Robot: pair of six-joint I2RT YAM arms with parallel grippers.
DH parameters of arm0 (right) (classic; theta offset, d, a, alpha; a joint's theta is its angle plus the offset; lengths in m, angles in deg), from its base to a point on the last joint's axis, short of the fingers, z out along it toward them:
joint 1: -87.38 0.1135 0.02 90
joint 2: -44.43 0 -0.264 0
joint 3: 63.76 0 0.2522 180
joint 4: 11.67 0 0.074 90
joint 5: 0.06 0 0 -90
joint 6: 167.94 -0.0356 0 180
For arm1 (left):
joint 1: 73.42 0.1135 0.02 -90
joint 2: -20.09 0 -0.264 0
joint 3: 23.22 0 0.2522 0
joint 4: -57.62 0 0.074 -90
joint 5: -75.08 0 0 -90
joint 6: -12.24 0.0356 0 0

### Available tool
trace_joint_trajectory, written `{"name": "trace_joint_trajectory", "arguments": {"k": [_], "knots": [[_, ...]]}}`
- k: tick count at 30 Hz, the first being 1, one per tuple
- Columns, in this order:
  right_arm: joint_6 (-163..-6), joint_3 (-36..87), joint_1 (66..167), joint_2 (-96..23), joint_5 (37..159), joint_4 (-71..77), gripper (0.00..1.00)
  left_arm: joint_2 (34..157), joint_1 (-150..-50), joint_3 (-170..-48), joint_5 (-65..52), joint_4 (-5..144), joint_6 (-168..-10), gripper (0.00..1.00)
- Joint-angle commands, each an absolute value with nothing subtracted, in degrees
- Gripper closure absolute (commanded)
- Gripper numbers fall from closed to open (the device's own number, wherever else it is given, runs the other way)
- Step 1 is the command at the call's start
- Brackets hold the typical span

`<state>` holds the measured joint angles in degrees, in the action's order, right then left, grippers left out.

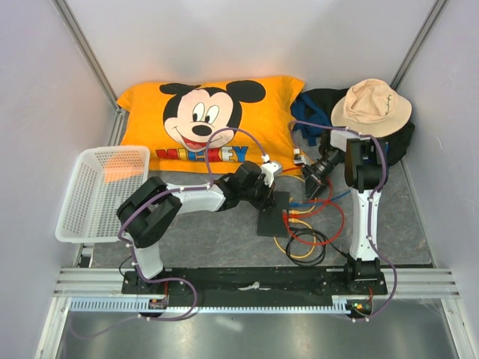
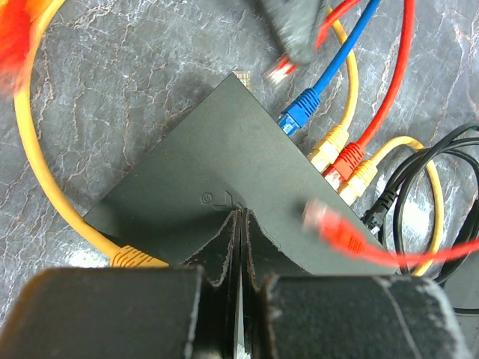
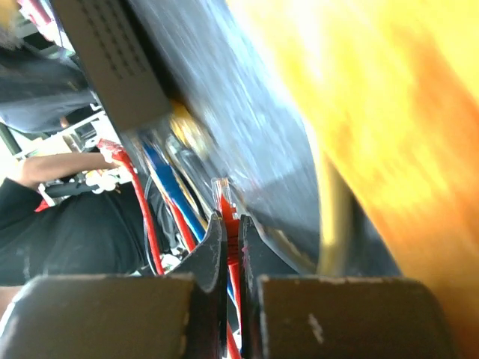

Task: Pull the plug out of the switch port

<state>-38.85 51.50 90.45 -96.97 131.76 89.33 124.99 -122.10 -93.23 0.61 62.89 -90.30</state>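
The switch (image 2: 217,157) is a flat black box lying on the dark mat, also seen from above as the switch (image 1: 271,218). My left gripper (image 2: 241,218) is shut with nothing in it, its tips resting on the switch's top face. Blue (image 2: 299,112), yellow (image 2: 328,149) and red (image 2: 349,158) plugs sit in sockets along one edge. My right gripper (image 3: 232,221) is shut on a red plug (image 3: 223,191) with a clear tip. From the left wrist view that red plug (image 2: 281,69) hangs free, apart from the switch's corner. From above, the right gripper (image 1: 308,187) is just right of the switch.
A second loose red plug (image 2: 333,224) hovers blurred over the switch. Coiled cables (image 1: 303,239) lie right of it. A yellow Mickey pillow (image 1: 209,120) lies behind, a white basket (image 1: 101,191) at left, and a tan hat (image 1: 370,105) on a dark bag at back right.
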Motion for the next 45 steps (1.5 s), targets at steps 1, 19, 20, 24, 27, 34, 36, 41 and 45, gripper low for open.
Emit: {"name": "trace_joint_trajectory", "arguments": {"k": [1,19,20,24,27,34,36,41,45], "knots": [[-41.5,45.7,88.3,-96.4,109.0,79.5,1.0,132.1,-121.8,-88.3,-9.8,80.3,-85.8,0.98],[-42.7,46.7,85.1,-77.3,126.2,70.5,0.94,129.4,-122.3,-90.5,-11.3,79.1,-82.9,0.98],[-43.7,46.5,84.3,-76.5,125.5,67.3,0.94,129.2,-122.3,-90.6,-11.7,78.9,-82.8,0.98],[-45.6,49.1,81.6,-75.4,123.6,65.1,0.94,127.8,-122.3,-90.4,-11.9,79.0,-81.9,0.98],[-45.5,53.7,78.4,-76.3,121.2,66.9,0.96,127.6,-122.3,-90.3,-11.8,79.0,-81.8,0.98],[-40.1,61.9,69.5,-76.7,114.7,72.1,0.98,127.1,-122.3,-90.2,-12.1,78.6,-81.0,0.98],[-37.9,63.6,67.3,-76.8,113.4,74.9,0.98,127.1,-122.3,-90.1,-12.1,78.4,-81.0,0.98],[-31.8,62.2,63.6,-75.6,107.5,75.2,0.97,127.5,-122.3,-90.2,-11.8,78.2,-81.0,0.98],[-30.6,60.5,62.3,-75.1,105.1,72.7,0.96,127.8,-122.3,-90.4,-11.8,78.2,-80.9,0.98]]}}
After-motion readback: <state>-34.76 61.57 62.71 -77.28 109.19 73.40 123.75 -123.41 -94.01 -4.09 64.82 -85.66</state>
